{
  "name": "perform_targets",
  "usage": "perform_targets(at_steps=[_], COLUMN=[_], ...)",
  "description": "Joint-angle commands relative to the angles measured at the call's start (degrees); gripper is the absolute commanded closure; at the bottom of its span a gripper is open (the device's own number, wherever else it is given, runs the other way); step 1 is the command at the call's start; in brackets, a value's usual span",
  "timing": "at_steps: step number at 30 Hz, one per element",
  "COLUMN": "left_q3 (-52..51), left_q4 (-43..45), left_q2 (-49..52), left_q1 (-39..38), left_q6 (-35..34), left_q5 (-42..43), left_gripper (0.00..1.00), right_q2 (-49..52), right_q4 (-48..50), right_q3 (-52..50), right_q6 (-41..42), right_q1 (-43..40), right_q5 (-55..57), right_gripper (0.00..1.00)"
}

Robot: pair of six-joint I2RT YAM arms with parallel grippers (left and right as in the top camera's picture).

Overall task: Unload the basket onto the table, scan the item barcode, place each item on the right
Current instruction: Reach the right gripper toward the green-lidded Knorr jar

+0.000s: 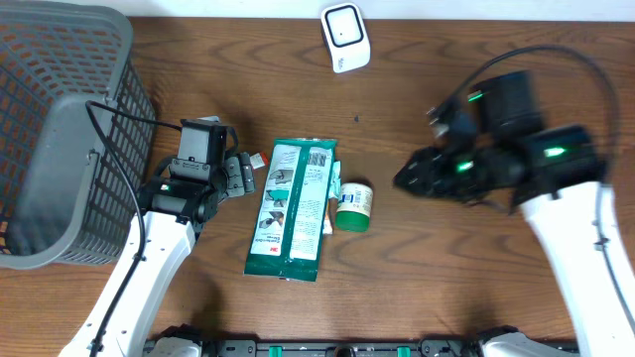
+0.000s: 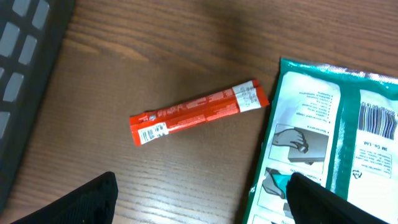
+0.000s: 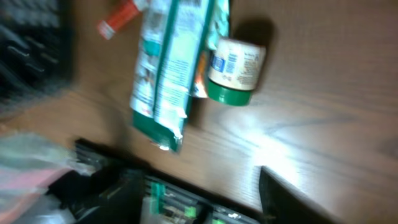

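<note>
A green-and-white flat package (image 1: 293,208) lies mid-table, its barcode showing in the left wrist view (image 2: 379,121). Beside it lies a small jar with a green lid (image 1: 354,205), also seen in the blurred right wrist view (image 3: 235,65). A red stick packet (image 2: 199,111) lies left of the package's top. My left gripper (image 1: 235,175) stands open over the wood just short of the packet, with nothing between its fingers (image 2: 81,202). My right gripper (image 1: 405,179) hovers right of the jar. It is open, though just how far, and whether it is moving, is unclear. The white scanner (image 1: 344,36) stands at the back.
A grey mesh basket (image 1: 60,129) fills the far left, close to my left arm. The package's edge (image 2: 273,155) lies under the left gripper's right finger. The table's front rail (image 3: 186,205) shows at the bottom of the right wrist view.
</note>
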Motion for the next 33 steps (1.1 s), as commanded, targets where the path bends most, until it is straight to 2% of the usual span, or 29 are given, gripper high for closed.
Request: perform_targets(at_steps=[1,6,12,15,19,26,33], left_q3=[1.09,1.09,1.09,1.09,1.09,1.09,1.09], left_q4=[0.02,0.02,0.02,0.02,0.02,0.02,0.04], left_q2=[0.24,0.26,0.26,0.24,0.26,0.26,0.26], left_q1=[0.26,0.26,0.26,0.26,0.26,0.26,0.26], left_q6=[-0.31,-0.33,-0.33,-0.31,-0.33,-0.33,-0.33], left_q5=[-0.15,-0.15,-0.15,-0.15,-0.15,-0.15,-0.15], left_gripper=[0.13,0.12,0.12,0.12,0.13,0.13,0.13], right_q2=[-0.46,-0.35,0.00,0.11,0.98,5.88,12.52], right_q4=[5.70,22.43,31.76,36.74,41.90,49.42,50.51], right_q3=[-7.65,-20.55,-29.83,-33.46,-36.04,-36.68,-36.68], right_q6=[9.53,13.16,19.78,21.31,24.09,24.09,25.16], right_q1=[7.72,14.64,17.40,17.44,18.29,22.38,23.65], right_q5=[9.51,11.91,26.23,27.91,27.45,26.95,27.10], right_gripper=[0.01,0.02,0.12,0.17,0.20,0.23,0.24])
